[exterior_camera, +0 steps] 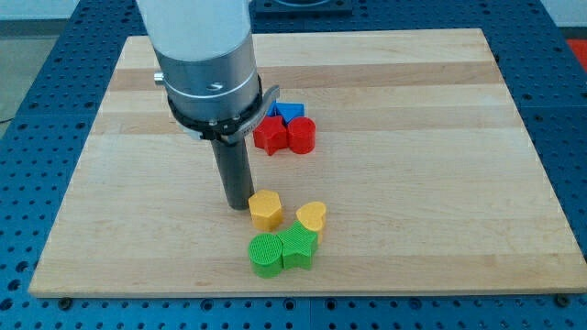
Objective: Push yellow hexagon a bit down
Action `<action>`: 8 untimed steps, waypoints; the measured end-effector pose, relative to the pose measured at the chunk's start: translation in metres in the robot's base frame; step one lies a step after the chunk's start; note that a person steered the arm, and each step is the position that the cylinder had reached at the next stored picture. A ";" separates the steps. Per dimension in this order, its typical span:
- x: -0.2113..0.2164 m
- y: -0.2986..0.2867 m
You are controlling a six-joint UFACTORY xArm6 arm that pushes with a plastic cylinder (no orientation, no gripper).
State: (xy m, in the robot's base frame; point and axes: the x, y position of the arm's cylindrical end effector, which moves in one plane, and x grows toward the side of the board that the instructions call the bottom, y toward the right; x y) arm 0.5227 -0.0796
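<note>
Blue pegboard bench (55, 55) under a pale wooden board (413, 137). No jaws on the arm (204, 64), so nothing released or clenched: just a dark rod, my tip (238, 207) down on the wood, just left of the yellow hexagon (266, 209), touching or nearly so. Right of that, a yellow heart (312, 216). Below, touching, a green cylinder (267, 254) and another green block (299, 247). Further up, two red blocks (284, 135) and blue blocks (284, 112) behind.

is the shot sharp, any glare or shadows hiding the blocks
Camera view: evenly lit and sharp on the blocks; soft short shadows only, none hiding a block. Mild sheen on the metal collar, no glare on the board. My tip sits just left of the yellow hexagon, both crisp.
</note>
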 end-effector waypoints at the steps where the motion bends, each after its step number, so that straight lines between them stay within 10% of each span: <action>1: 0.012 0.000; 8: -0.011 0.016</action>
State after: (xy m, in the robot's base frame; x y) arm 0.5122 -0.0635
